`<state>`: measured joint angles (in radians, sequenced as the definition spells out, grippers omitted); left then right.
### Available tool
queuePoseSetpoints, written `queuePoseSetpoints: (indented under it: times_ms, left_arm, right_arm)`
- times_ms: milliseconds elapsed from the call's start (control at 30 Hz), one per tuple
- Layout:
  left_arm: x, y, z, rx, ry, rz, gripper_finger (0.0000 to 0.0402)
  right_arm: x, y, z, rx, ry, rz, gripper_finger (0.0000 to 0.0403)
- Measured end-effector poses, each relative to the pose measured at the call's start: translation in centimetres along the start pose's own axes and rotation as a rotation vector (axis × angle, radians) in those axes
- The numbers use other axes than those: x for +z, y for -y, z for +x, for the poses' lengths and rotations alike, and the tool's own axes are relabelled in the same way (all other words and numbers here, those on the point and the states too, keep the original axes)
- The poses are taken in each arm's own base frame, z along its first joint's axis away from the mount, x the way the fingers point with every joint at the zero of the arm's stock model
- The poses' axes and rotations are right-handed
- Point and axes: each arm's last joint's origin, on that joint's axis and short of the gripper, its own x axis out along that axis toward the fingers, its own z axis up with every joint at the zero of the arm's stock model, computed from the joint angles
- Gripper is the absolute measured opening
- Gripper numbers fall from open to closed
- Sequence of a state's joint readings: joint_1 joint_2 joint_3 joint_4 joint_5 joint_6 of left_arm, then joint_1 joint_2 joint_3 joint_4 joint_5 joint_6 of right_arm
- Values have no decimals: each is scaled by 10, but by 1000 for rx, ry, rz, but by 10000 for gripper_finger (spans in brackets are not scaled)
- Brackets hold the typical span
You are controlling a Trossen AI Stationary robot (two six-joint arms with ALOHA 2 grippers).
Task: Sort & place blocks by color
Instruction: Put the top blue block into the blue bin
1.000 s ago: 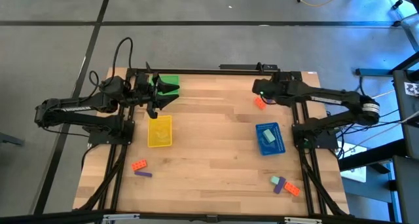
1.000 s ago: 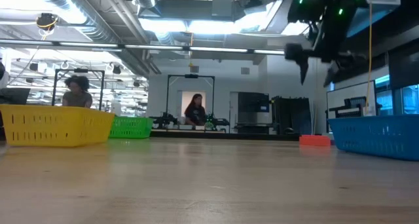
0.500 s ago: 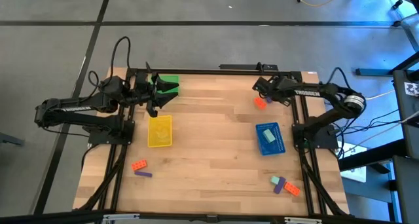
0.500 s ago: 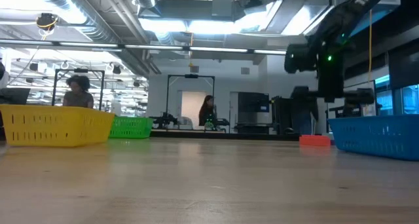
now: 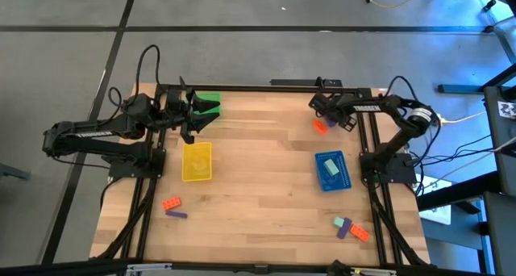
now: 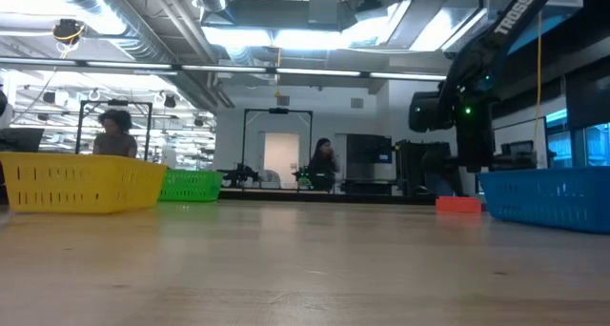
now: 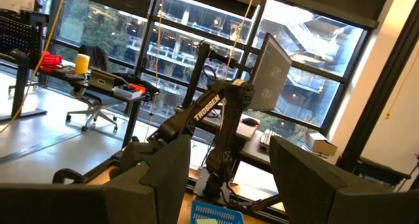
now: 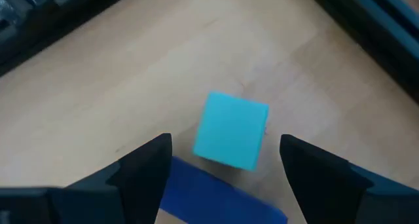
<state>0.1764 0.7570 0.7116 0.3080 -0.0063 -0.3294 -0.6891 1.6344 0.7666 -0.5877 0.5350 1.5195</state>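
Observation:
My right gripper [image 5: 317, 107] hangs open over the table's far right part, just beyond an orange-red block [image 5: 321, 126] that lies flat on the wood [image 6: 458, 204]. In the right wrist view the open gripper [image 8: 226, 140] frames a light teal square block [image 8: 230, 130] on the wood, with a blue piece [image 8: 216, 196] beside it. My left gripper [image 5: 205, 117] waits open by the green tray [image 5: 209, 101], and its wrist view [image 7: 229, 144] looks into the room. A teal block [image 5: 329, 169] lies in the blue tray [image 5: 342, 179]. Orange [image 5: 171, 203] and purple [image 5: 176, 214] blocks lie near left. Teal [image 5: 339, 223], purple [image 5: 345, 231] and orange [image 5: 360, 234] ones lie near right.
The yellow tray [image 5: 197, 161] stands left of centre, in front of the green tray. The blue tray [image 6: 548, 197] stands right, close to the right arm's base. Bare wood lies across the table's middle. People move in the room far behind the table.
The right arm has folded in, its elbow swinging from beyond the right edge toward the far right corner. Its gripper has stayed near the orange block and has come lower and tipped. A person in the room behind has walked to the right.

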Motion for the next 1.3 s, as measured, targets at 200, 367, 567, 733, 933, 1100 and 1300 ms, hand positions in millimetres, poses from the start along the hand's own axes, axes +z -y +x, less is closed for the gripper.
queuePoseSetpoints:
  times_ms: [200, 367, 567, 733, 933, 1100, 1300]
  left_arm:
    - [0, 0, 0, 0, 0, 0, 200]
    - [0, 0, 0, 0, 0, 0, 200]
    - [0, 0, 0, 0, 0, -1, 200]
    - [0, 0, 0, 0, 1, -4, 200]
    - [3, 1, -3, -3, 13, -10, 200]
    - [8, 3, -8, -10, 39, -9, 200]
    - [14, 5, -16, -21, 71, 18, 200]
  right_arm:
    - [0, 0, 2, -7, 18, -1, 287]
    - [0, 0, 1, -6, 28, -1, 262]
    - [0, 0, 1, -6, 23, -1, 174]
    - [0, 0, 1, -6, 20, -7, 133]
    - [3, 1, -4, 14, 10, -30, 133]
    - [18, 4, -28, 101, 80, -84, 133]
    - [43, 16, -75, 295, 191, -191, 133]
